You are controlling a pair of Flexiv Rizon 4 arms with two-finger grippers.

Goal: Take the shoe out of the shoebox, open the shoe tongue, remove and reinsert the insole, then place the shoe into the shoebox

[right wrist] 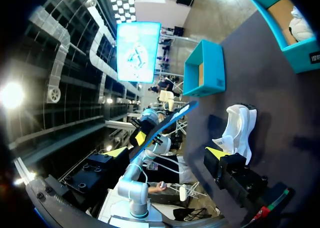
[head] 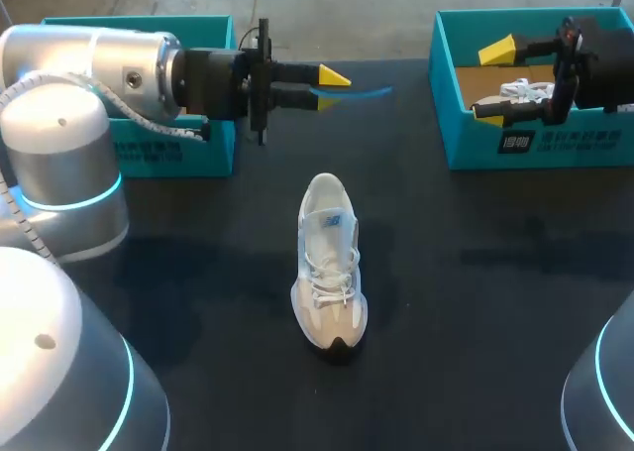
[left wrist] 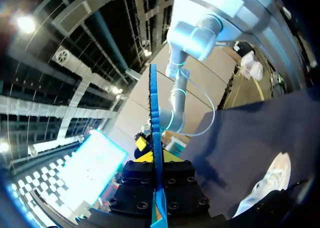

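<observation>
Standing upright on its sole near the middle of the dark bench (head: 475, 302), the white shoe (head: 330, 273) points its dark toe toward the robot and its heel toward the far edge. It is well apart from both teal boxes and nothing touches it.

The left end effector (head: 327, 86) hangs above the bench, beyond the shoe's heel and just beside the left shoebox (head: 178, 149). Its fingers are pressed narrowly together on a thin blue insole (head: 357, 93), which sticks out past the yellow tips. In the left wrist view the insole (left wrist: 154, 118) shows edge-on, clamped from both sides and running straight ahead of the fingers.

The right end effector (head: 493, 81) sits over the right shoebox (head: 555, 149), its yellow-tipped fingers spread wide with nothing between them. A second white shoe (head: 525, 89) lies inside that box on the brown floor. The right wrist view shows the same wide gap, with the bench shoe (right wrist: 240, 130) ahead of the end effector, near one finger (right wrist: 216, 153).
</observation>
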